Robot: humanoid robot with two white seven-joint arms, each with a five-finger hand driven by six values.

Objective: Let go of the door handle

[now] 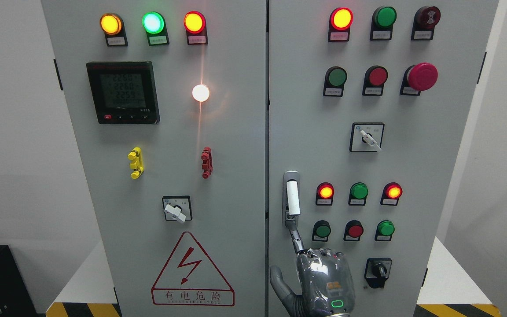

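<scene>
Grey sheet-metal electrical cabinet (236, 145), two doors, fills the head view; the vertical seam between the doors runs just left of the hand. White wall shows beyond both outer cabinet edges, well to either side of the hand. Yellow-and-black striped floor tape (456, 309) lies at the bottom corners.

Right-hand door panel (434, 176): bare grey metal directly above the hand's index finger is taken up only by the handle; the clusters of round red and green indicator lamps (359, 192) sit up and to the right of the hand, and a black rotary switch (377, 272) sits just right of it.

Grey-shelled robot hand with green-lit wrist ring (319, 277) enters from the bottom edge, slightly right of centre; it belongs to the right arm. Index finger extended upward, thumb splayed left, grasping nothing.

White cylindrical door handle in a grey recessed metal bracket (292, 198): long axis vertical, directly above the hand. The index fingertip (294, 232) reaches the bracket's lower end; contact cannot be told.
</scene>
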